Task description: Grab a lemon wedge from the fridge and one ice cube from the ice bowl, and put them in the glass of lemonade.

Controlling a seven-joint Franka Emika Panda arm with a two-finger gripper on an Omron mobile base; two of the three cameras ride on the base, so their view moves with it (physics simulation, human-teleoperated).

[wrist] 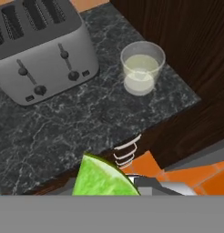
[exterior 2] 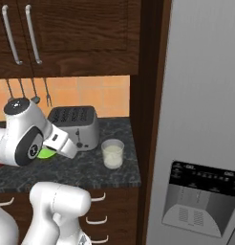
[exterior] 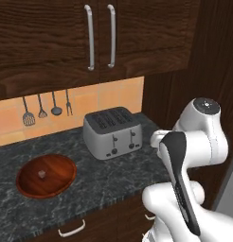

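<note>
The lemon wedge (wrist: 104,178) sits pinched in the gripper (wrist: 109,189), a bright green slice with its curved back up and its point toward the glass, so the jaws are closed on it rather than empty; from the right base view a sliver of the same green (exterior 2: 45,153) peeks out under the wrist, just in front of the toaster (exterior 2: 74,124). What matters from here is the glass of lemonade (wrist: 142,67): in the hand view it stands ahead of the wedge and off to the right, well apart from it, upright on the dark stone counter (wrist: 63,132) near the corner where the counter meets the wood panel. In the right base view the glass (exterior 2: 112,153) stands to the right of the toaster and of the hand, between them and the fridge (exterior 2: 200,119), so I judge the carry has to run rightward along the counter edge and then end above the rim. The wedge appears higher than the rim already, though how much clearance there is I cannot tell. Farther out on the other side, the ice bowl (exterior: 46,175) lies left of the toaster with the ice cube (exterior: 41,174) in its middle, untouched, and that half of the job is not yet begun.
</note>
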